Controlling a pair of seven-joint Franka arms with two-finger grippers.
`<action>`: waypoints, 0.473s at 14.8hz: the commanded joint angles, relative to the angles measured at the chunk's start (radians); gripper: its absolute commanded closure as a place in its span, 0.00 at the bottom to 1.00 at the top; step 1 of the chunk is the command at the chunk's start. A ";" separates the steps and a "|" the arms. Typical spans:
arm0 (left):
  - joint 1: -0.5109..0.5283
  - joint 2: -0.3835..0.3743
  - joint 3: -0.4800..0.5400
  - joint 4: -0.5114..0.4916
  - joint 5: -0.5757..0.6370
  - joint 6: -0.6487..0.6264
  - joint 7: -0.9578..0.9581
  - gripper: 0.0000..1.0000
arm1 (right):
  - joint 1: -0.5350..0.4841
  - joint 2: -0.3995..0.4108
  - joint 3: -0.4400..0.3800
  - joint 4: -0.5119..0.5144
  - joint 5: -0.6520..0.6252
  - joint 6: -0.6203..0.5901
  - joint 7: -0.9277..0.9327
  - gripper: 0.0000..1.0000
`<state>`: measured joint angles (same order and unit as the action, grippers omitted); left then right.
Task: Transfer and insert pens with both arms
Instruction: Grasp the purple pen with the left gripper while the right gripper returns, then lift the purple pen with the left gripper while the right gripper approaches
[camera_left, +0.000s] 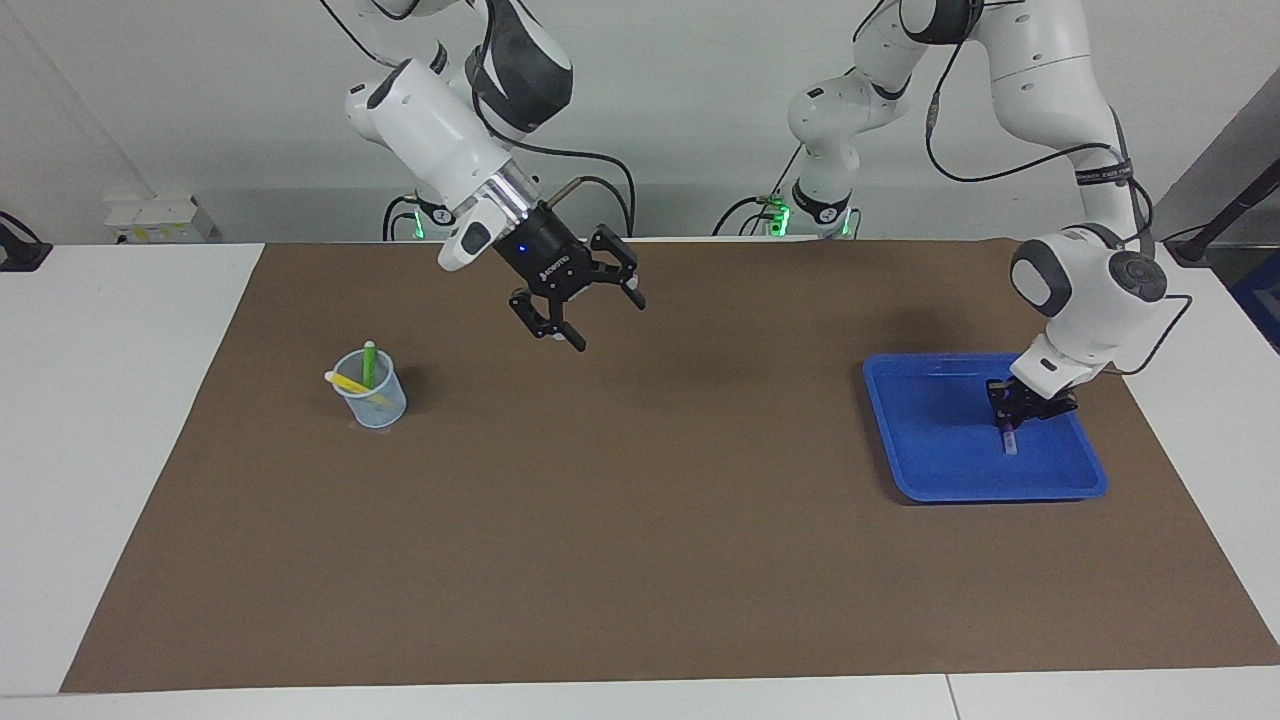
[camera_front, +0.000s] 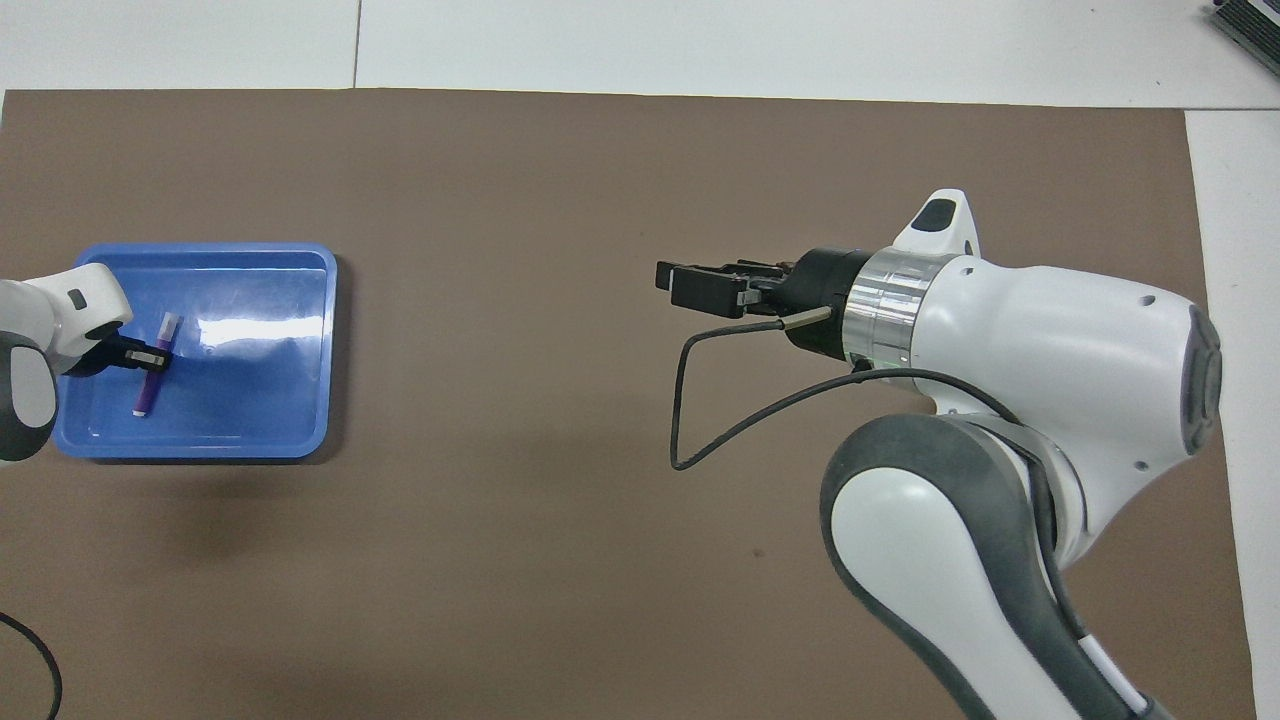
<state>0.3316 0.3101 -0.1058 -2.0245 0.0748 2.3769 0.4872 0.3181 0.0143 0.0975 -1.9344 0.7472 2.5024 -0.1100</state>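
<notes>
A dark purple pen (camera_left: 1010, 441) (camera_front: 147, 394) lies in the blue tray (camera_left: 935, 435) (camera_front: 262, 392) at the left arm's end of the table. My left gripper (camera_left: 1018, 408) (camera_front: 152, 359) is down in the tray, shut across the pen's middle. A green pen (camera_left: 368, 362) and a yellow pen (camera_left: 349, 382) stand in a clear cup (camera_left: 382, 406) at the right arm's end. My right gripper (camera_left: 608, 325) (camera_front: 668, 282) hangs open and empty over the brown mat, between the cup and the table's middle. In the overhead view the right arm hides the cup.
A brown mat (camera_left: 650, 520) (camera_front: 560, 560) covers most of the white table. A loose black cable (camera_front: 700, 440) loops from the right wrist. Bare mat lies between cup and tray.
</notes>
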 joint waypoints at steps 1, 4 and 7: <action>-0.005 0.012 -0.002 0.052 0.006 -0.074 -0.038 1.00 | -0.030 0.001 0.005 -0.009 0.024 0.004 0.053 0.00; -0.026 0.000 -0.009 0.160 -0.016 -0.292 -0.207 1.00 | -0.031 0.010 0.007 -0.005 0.035 0.000 0.157 0.00; -0.060 -0.060 -0.009 0.194 -0.175 -0.424 -0.456 1.00 | -0.005 0.038 0.008 0.055 0.167 0.022 0.293 0.00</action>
<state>0.3002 0.2934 -0.1227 -1.8494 -0.0194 2.0379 0.1808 0.3028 0.0264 0.0998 -1.9310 0.8444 2.5098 0.0889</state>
